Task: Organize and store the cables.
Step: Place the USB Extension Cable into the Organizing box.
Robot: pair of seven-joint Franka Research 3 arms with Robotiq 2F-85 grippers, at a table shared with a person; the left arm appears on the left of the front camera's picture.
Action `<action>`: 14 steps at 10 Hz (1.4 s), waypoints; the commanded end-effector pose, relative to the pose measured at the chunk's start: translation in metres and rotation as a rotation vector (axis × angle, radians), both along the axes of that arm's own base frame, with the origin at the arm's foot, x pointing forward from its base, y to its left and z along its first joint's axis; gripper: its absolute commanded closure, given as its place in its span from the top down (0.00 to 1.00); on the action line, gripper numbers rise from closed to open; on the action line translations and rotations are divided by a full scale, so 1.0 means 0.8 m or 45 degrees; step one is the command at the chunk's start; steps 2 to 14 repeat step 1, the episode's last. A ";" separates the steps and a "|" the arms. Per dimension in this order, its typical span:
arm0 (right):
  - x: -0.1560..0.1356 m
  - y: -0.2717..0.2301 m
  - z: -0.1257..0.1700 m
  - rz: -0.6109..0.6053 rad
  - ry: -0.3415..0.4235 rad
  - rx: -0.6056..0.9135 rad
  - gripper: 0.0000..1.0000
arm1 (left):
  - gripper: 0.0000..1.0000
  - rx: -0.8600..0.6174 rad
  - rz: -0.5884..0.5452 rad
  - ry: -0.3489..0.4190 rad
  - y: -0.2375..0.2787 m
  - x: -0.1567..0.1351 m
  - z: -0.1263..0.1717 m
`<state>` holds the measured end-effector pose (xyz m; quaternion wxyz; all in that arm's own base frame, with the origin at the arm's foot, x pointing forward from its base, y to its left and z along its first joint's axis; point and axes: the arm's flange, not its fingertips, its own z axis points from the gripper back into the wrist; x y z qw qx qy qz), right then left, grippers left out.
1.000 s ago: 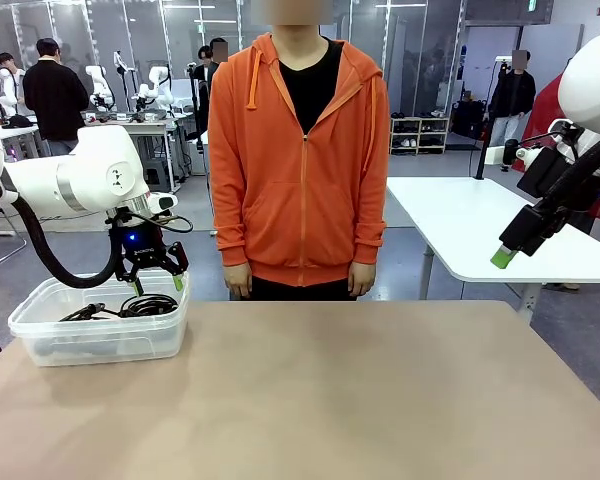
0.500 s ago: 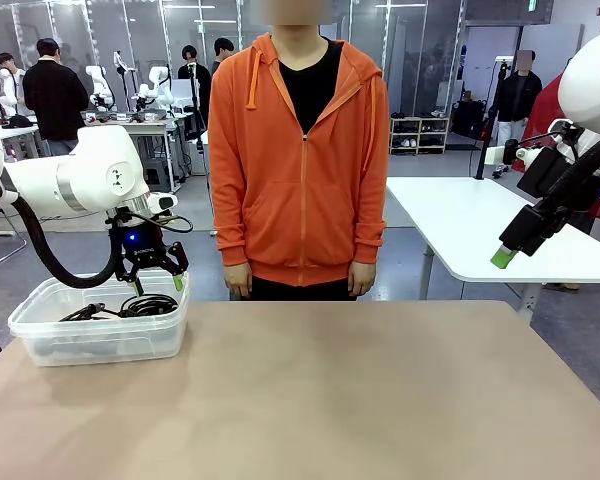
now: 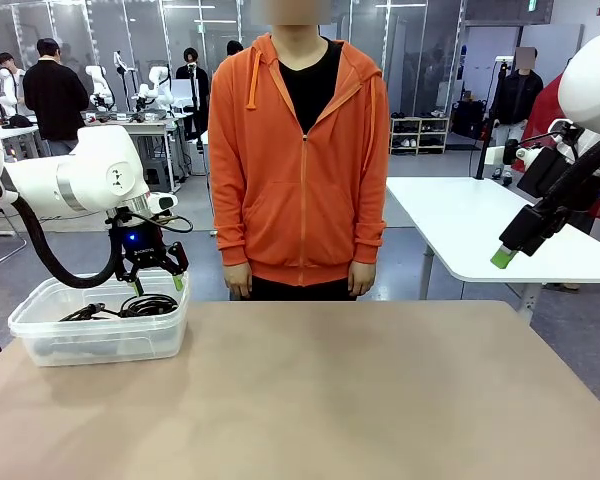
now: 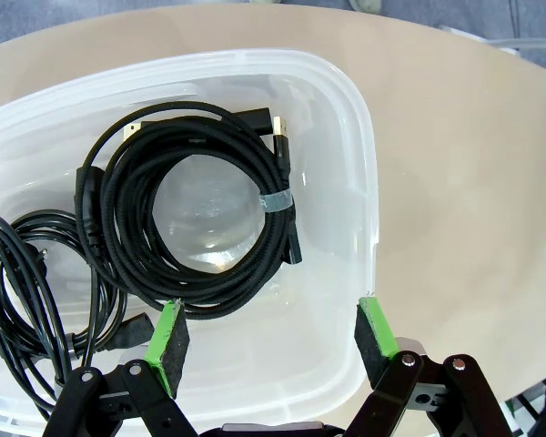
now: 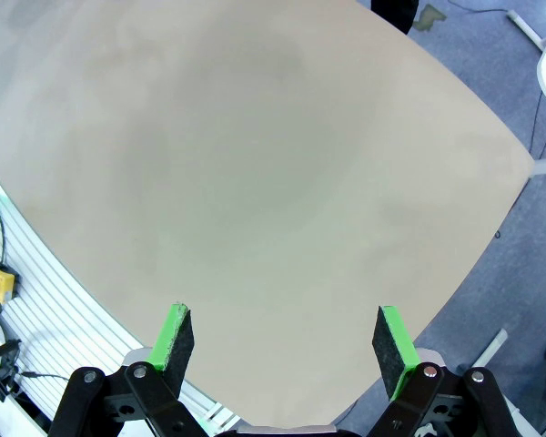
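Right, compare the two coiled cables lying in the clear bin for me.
The braided cable is thick, wound in a neat round coil bound by a tape band, with a gold-tipped plug showing. The thin cable is smooth, looser and more tangled, and lies at the bin's other end, partly cut off by the picture edge. Both are black, lie flat inside the clear plastic bin, and neither is held by the open left end effector.

I count one clear plastic bin (image 3: pixel 100 325) on the desk (image 3: pixel 310 400). Inside that bin I see two coils of black cables (image 4: pixel 200 214): one thick braided coil toward its right end, one thinner coil (image 4: pixel 23 291) against its side wall. Two robot hands: the left hand (image 4: pixel 271 332) above the bin, the right hand (image 5: pixel 282 341) over bare desk. One person (image 3: pixel 300 160) stands behind the desk.
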<state>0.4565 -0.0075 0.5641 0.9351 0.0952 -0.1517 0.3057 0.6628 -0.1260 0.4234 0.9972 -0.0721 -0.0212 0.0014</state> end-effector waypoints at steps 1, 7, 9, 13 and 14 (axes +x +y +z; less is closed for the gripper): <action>0.000 -0.001 0.000 -0.004 0.002 -0.011 1.00 | 0.93 -0.011 0.006 -0.004 0.000 0.005 0.000; 0.000 -0.001 0.000 -0.004 0.002 -0.011 1.00 | 0.93 -0.011 0.006 -0.004 0.000 0.005 0.000; 0.000 -0.001 0.000 -0.004 0.002 -0.011 1.00 | 0.93 -0.011 0.006 -0.004 0.000 0.005 0.000; 0.000 -0.001 0.000 -0.004 0.002 -0.011 1.00 | 0.93 -0.011 0.006 -0.004 0.000 0.005 0.000; 0.000 -0.001 0.000 -0.004 0.002 -0.011 1.00 | 0.93 -0.011 0.006 -0.004 0.000 0.005 0.000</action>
